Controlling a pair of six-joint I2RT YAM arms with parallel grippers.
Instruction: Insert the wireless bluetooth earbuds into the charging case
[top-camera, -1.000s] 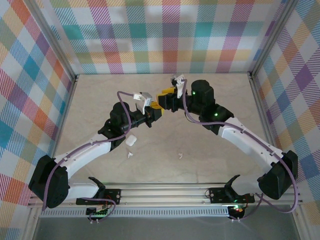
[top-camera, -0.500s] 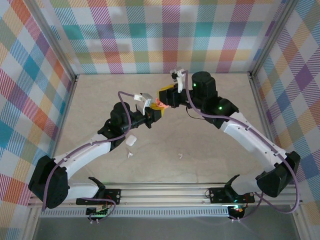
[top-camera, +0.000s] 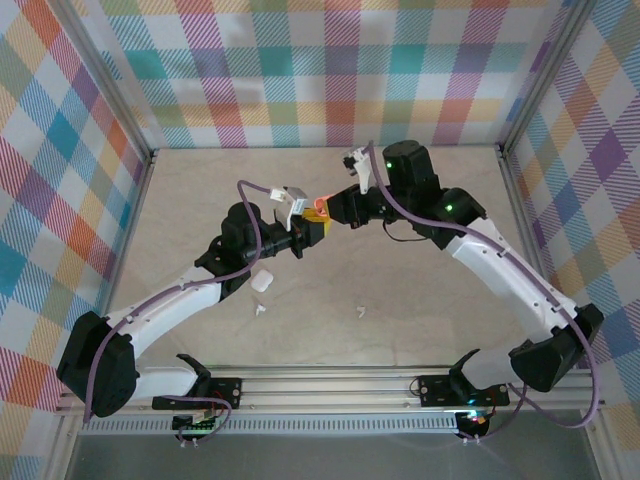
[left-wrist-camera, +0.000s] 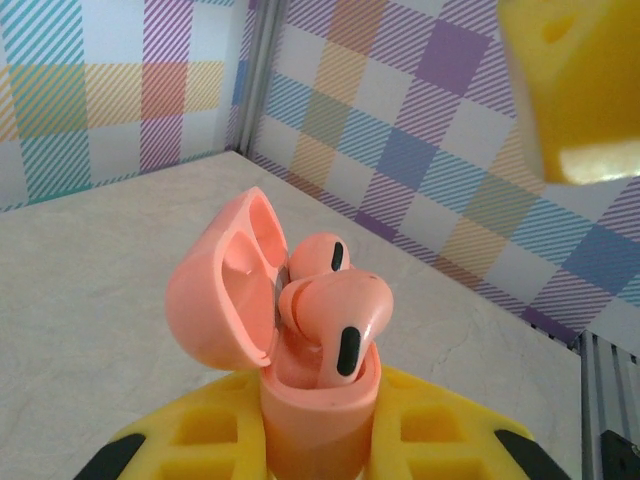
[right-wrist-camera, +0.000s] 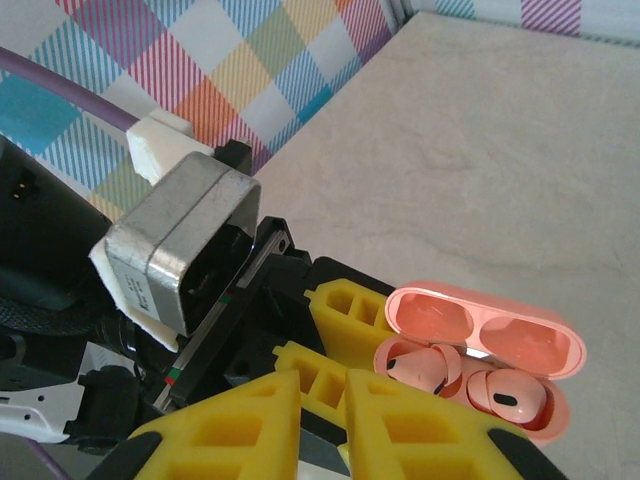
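while my left gripper (top-camera: 314, 230) is staying clamped on the body of the pink charging case (left-wrist-camera: 228, 300), holding it upright above the table (top-camera: 400, 335) with its lid hanging open, my right gripper (right-wrist-camera: 345, 420) is backing away to the right. a second ago it was pressed against the case. now it is sitting just beside it, apart, and its yellow pads are drawing almost together with nothing between them. i am reading that as the drop-off being finished: the two salmon-pink earbuds (left-wrist-camera: 335, 315) are both lying in the case, side by side, stems down. in my left wrist view the nearer one is looking a little proud of the rim, so i am not trusting it as fully seated. the lid is not yet closed.

going across the table from left to right, a white pebble-like case (top-camera: 263, 281) is lying just beside my left forearm, a white earbud (top-camera: 260, 309) is lying close on its near side, and a second white earbud (top-camera: 358, 312) is lying well apart to the right, near the middle. those are waiting for me. nothing is standing between my right gripper and that second bud. the first bud and the white case are sitting tight against my left arm, so i am judging that the arm will be crowding any reach there while it is holding the pink case.
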